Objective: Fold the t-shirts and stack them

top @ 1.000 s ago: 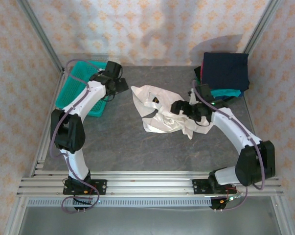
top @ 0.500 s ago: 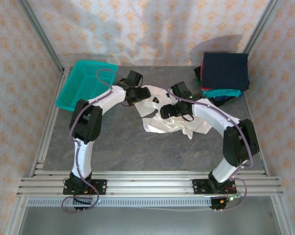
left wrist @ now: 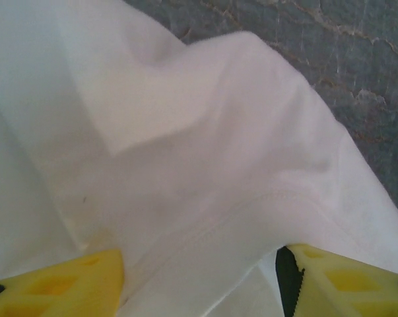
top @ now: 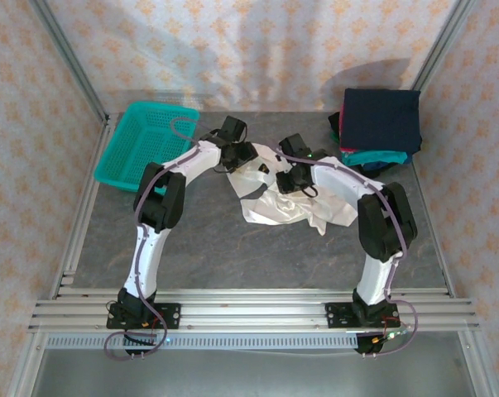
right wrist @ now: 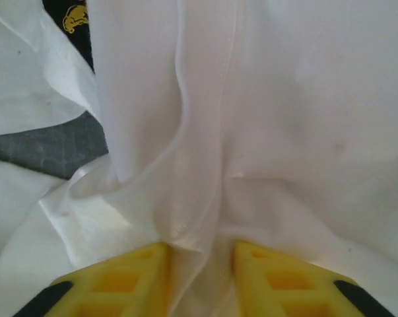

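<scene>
Both arms reach over the middle of the table (top: 191,248), where the white t-shirt (top: 274,207) lies crumpled, well apart from the teal basket (top: 141,149) on the left and the stack of folded shirts (top: 380,124) in the far right corner. This looks like the grasping step, taking one point near the far left edge and one in the middle of the cloth so the tee can be lifted and spread before folding.

The right gripper (top: 292,175) has its yellow fingers (right wrist: 136,267) still apart, closing on a bunched ridge of white cloth. The left gripper (top: 239,157) has its fingers (left wrist: 80,274) spread apart, straddling a hemmed edge with cloth between them but not clamped (close, I'd say, but no hold).

Next, I'd judge, the left must bite that hem and the right its ridge, then both must rise and draw apart.

The heap's long axis runs diagonally, from far left to near right. Which end is the collar I cannot tell; a dark print shows between the grippers.
</scene>
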